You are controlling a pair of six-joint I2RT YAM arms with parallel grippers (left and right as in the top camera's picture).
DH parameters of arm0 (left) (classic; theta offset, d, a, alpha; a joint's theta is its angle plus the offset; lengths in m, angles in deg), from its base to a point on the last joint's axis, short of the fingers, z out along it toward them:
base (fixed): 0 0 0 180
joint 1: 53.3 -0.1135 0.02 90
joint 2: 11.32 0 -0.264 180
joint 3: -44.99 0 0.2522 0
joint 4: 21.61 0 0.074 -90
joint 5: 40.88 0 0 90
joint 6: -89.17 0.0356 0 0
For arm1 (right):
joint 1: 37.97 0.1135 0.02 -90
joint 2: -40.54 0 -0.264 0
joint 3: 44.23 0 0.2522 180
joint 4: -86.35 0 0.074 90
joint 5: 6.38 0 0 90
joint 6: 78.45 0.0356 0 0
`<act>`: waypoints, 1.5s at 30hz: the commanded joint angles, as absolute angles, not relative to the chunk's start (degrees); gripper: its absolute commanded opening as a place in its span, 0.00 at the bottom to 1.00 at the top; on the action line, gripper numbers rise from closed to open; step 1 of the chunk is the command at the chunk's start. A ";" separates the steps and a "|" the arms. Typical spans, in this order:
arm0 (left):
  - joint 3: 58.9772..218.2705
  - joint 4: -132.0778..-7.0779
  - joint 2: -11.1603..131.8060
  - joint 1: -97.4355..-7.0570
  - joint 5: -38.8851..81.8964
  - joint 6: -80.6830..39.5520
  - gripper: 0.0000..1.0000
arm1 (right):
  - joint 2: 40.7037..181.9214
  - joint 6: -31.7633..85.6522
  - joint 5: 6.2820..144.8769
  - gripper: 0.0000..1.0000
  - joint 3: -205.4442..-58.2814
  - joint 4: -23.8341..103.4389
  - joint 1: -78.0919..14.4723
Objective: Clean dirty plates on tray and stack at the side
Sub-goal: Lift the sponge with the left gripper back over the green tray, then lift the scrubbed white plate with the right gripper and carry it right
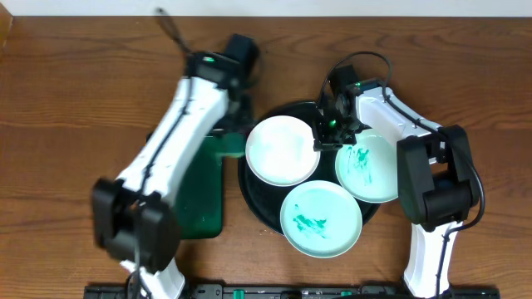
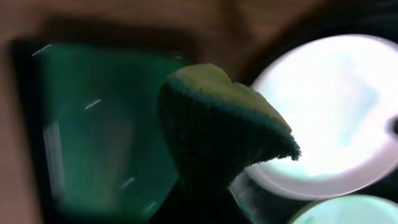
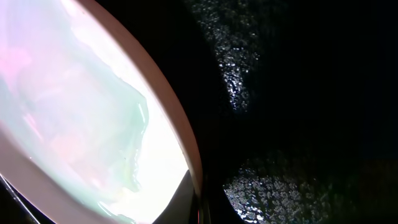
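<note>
Mint near plate (image 1: 320, 218): teal smears, overhangs front rim of tray (image 1: 252, 191). Right plate (image 1: 370, 170): smeared, on tray. White plate (image 1: 283, 149): back left on tray, has a pale green wet film. Right gripper (image 1: 332, 129): jaws together at white plate's right rim; cannot tell whether rim is pinched. Left gripper (image 1: 233, 124): clamped on sponge (image 2: 224, 124), poised between green tray (image 2: 93, 124) and white plate. Key relation: both smeared plates lie right of sponge and nearer; near plate judged shortest reach for left arm.
</note>
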State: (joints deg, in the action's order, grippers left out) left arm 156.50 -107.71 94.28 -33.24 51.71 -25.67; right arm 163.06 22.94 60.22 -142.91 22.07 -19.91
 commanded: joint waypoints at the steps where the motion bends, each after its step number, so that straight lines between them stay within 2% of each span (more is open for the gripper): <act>1: 157.16 -111.29 93.84 -37.57 53.33 -25.36 0.07 | 164.15 19.53 59.20 0.01 -143.15 21.78 -20.00; 5: 154.05 -111.64 94.02 -42.38 44.46 -20.95 0.07 | 161.55 17.37 59.83 0.01 -146.58 19.64 -20.04; 12: 149.71 -111.60 94.02 -46.84 40.89 -17.17 0.07 | 152.17 14.42 67.42 0.01 -149.88 17.83 -18.82; 20: 144.77 -107.60 94.02 -48.43 40.72 -13.71 0.07 | 146.16 14.11 79.74 0.01 -149.88 14.46 -16.46; 31: 131.41 -95.07 93.88 -54.05 37.68 -13.67 0.07 | 144.55 12.69 96.53 0.01 -151.79 9.39 -12.50; 45: 129.73 -93.33 92.51 -55.01 37.53 -11.75 0.07 | 144.52 12.04 122.56 0.01 -155.87 6.94 -1.55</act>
